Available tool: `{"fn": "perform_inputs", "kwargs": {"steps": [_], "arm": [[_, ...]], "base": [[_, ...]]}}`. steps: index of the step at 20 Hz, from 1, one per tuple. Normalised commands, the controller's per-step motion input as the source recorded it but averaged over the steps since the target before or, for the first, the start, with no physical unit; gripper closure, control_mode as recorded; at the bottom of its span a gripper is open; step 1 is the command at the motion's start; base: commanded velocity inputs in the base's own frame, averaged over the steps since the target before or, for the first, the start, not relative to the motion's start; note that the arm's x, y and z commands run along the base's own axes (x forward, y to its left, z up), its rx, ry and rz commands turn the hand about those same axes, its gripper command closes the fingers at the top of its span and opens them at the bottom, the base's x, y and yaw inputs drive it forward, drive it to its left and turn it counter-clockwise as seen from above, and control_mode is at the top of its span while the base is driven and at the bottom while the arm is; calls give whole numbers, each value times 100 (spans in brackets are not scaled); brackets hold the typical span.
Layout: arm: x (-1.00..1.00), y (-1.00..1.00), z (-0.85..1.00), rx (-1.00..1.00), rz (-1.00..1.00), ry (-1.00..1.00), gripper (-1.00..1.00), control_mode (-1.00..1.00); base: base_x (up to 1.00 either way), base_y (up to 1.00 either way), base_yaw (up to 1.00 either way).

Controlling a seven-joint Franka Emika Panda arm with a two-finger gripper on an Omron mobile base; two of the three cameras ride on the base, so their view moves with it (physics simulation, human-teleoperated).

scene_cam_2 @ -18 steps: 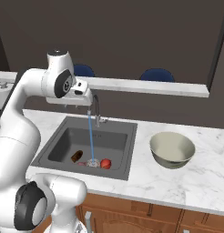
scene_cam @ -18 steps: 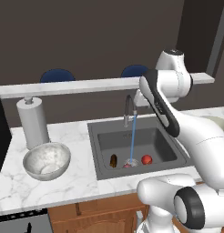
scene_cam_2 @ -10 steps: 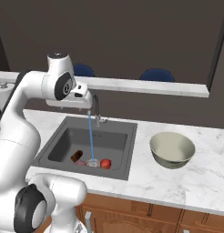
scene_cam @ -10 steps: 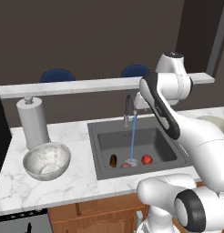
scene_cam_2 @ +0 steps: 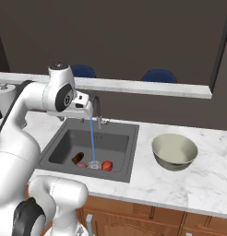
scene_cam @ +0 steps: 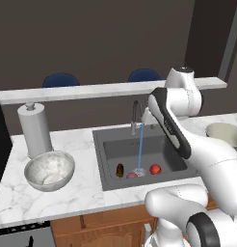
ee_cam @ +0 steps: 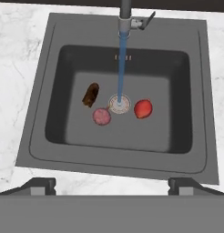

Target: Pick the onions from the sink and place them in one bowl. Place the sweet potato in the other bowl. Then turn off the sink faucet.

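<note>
Two fingertips (ee_cam: 43, 185) spread wide at hand view's bottom, gripper (ee_cam: 112, 186) holding nothing above sink (ee_cam: 200, 91), sweet potato (ee_cam: 90, 94) at drain's nine o'clock, pink onion (ee_cam: 101, 116) at seven, red onion (ee_cam: 143, 108) at three, water running from faucet (ee_cam: 126, 18), grey bowl (scene_cam: 49, 170) in left base view, olive bowl (scene_cam_2: 174, 151) in right base view

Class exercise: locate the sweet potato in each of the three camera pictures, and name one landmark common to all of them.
Left base view: sweet potato, sink floor, left of the drain.
Right base view: sweet potato, near-left of the basin.
Hand view: sweet potato, left of centre.
Shared landmark: the blue water stream hitting the drain.
</note>
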Motion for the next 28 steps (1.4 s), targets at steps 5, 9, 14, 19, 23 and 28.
{"fn": "perform_inputs", "kwargs": {"steps": [5,9,14,19,23,28], "arm": [[-14,-4,-28,0,0,0,-100,-100],[-11,-9,-33,0,0,0,-100,-100],[-3,-11,-30,0,0,0,-100,-100],[0,-12,-30,0,0,0,-100,-100],[0,-12,-25,0,0,-1,-100,-100],[0,-11,-21,0,0,-1,-100,-100]], "base": [[0,0,0],[0,0,0],[0,0,0],[0,0,0],[0,0,0],[0,0,0]]}}
